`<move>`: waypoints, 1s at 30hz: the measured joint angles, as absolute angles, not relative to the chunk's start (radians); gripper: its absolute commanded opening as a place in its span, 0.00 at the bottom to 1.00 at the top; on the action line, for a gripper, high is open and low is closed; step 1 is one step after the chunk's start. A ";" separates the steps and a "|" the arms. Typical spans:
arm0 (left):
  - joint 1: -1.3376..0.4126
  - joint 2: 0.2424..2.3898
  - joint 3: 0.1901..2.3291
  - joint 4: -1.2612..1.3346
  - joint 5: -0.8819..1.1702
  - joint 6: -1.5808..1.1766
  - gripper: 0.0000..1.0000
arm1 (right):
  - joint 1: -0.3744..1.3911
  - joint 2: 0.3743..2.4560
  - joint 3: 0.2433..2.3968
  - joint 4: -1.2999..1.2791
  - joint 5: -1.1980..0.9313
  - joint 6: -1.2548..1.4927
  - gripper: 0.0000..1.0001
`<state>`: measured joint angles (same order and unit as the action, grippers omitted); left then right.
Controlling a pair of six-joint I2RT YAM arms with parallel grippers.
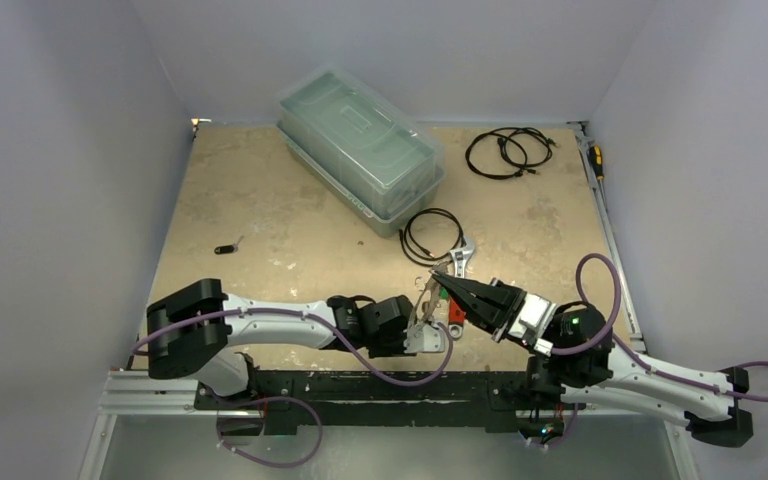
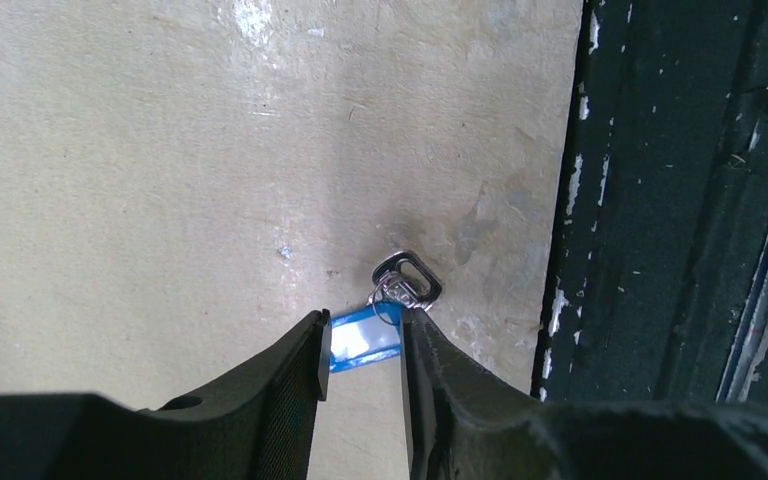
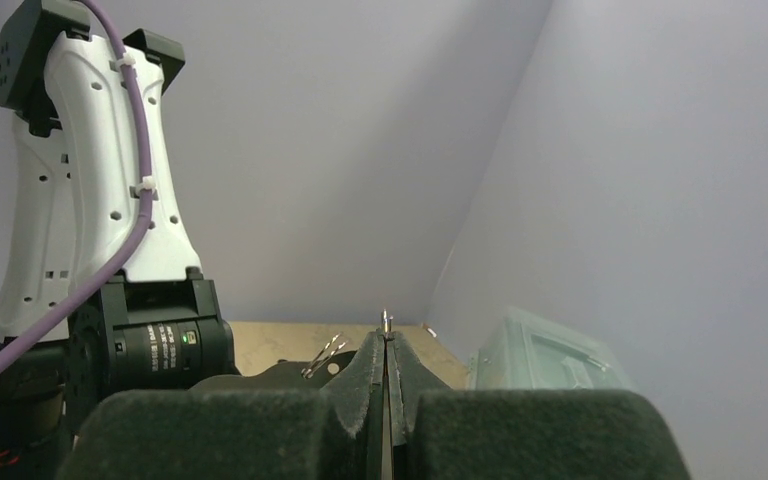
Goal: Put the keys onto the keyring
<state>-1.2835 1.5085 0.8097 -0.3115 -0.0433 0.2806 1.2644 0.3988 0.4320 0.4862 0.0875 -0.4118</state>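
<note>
Worn beige boards make up the table (image 1: 260,200), closed in by pale walls. Much here is hard to read. From above, the keyring (image 1: 427,300) is only a faint silvery thread between my two claws, near the front edge, and the small bits around it blur together. My right claw (image 3: 387,342) is pressed tight, a metal sliver (image 3: 387,320) poking up between its tips; I cannot tell whether that is the ring's wire. My left claw (image 2: 362,325) stands partly parted, low over the table beside the black rail (image 2: 660,200). A key (image 2: 406,281) lies just past its tips, its blue tag (image 2: 365,342) in the gap; whether the pads touch it is unclear. Beyond lie the wrench (image 1: 459,262), crossed by my right claw, a black cable coil (image 1: 432,235) and a clear lidded box (image 1: 360,150).
</note>
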 measured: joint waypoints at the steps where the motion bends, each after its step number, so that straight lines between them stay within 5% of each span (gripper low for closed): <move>1: -1.280 1.517 0.810 -0.305 -0.038 0.282 0.32 | 1.264 0.399 0.432 0.486 0.088 -0.411 0.00; 10: -1.270 1.565 0.813 -0.273 0.017 0.305 0.32 | 1.264 0.392 0.432 0.478 0.087 -0.408 0.00; 18: -1.271 1.614 0.851 -0.270 0.027 0.318 0.00 | 1.264 0.383 0.432 0.476 0.087 -0.403 0.00; 30: -1.270 1.603 0.863 -0.292 0.042 0.333 0.00 | 1.265 0.377 0.432 0.474 0.087 -0.400 0.00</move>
